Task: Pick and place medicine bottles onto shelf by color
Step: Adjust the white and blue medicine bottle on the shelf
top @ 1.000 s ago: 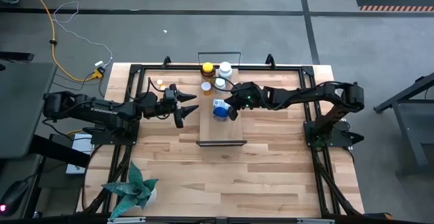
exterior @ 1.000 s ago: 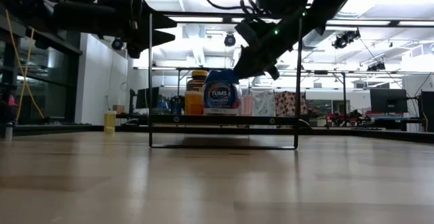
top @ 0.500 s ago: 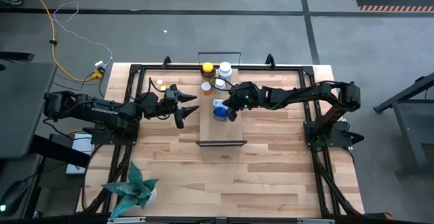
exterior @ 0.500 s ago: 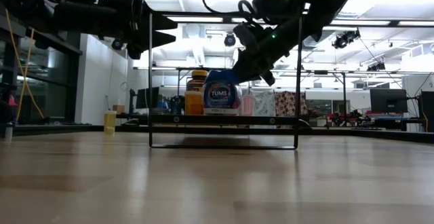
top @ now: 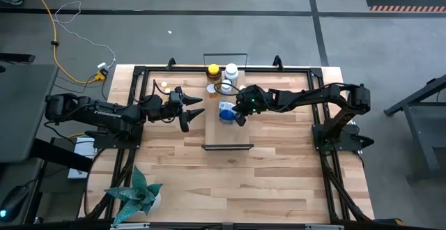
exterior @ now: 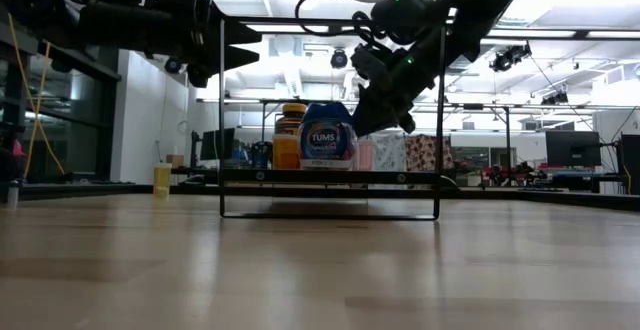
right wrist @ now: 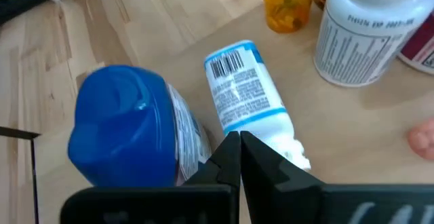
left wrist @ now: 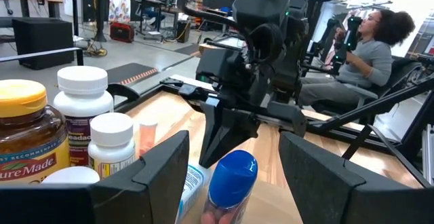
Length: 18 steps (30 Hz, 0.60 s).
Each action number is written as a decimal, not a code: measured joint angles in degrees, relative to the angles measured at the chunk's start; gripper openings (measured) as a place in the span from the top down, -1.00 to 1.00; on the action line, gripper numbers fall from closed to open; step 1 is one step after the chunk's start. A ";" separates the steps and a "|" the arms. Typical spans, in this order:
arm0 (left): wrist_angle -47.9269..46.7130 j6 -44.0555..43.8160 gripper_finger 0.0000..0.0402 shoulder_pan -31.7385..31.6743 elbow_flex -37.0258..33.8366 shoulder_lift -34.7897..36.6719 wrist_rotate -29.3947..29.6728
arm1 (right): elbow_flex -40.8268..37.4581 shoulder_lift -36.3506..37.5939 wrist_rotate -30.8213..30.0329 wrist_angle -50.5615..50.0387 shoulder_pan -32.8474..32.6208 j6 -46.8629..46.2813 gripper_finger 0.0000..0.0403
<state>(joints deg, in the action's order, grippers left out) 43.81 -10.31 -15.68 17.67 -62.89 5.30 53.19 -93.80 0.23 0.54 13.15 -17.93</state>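
The shelf (top: 227, 136) lies in the middle of the table. On its far part stand an amber bottle with a yellow cap (top: 212, 70), a white bottle (top: 231, 70), a tiny orange bottle (top: 212, 88) and a blue-capped bottle (top: 226, 115). A blue-and-white bottle (right wrist: 247, 98) lies on its side beside the blue cap (right wrist: 119, 125). My right gripper (top: 239, 116) is shut, slanting down at that lying bottle. My left gripper (top: 193, 109) hangs open and level, left of the shelf. My right gripper's shut fingertips (right wrist: 239, 144) stand over the lying bottle's white end (right wrist: 288, 139), slanting down from the table's right side. I cannot tell whether they touch it. The bottle lies flat on the shelf.
A small pale bottle (top: 164, 85) stands on the table left of the shelf. A potted plant (top: 136, 195) sits at the near left corner. Black frame rails (top: 230, 67) border the table. A person (left wrist: 369, 44) sits beyond the table's right side.
My right gripper has tipped a little further downward over the blue-capped bottle and the lying bottle, staying shut. The bottles have kept their places.
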 joint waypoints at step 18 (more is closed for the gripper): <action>-0.25 0.00 -0.09 0.00 0.02 0.02 -0.02 | 0.00 3.41 -7.37 -9.37 0.57 -1.59 1.00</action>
<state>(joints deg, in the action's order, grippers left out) 43.56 -10.31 -15.68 17.69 -62.87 5.28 53.19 -90.39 -7.15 -8.84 13.72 -19.53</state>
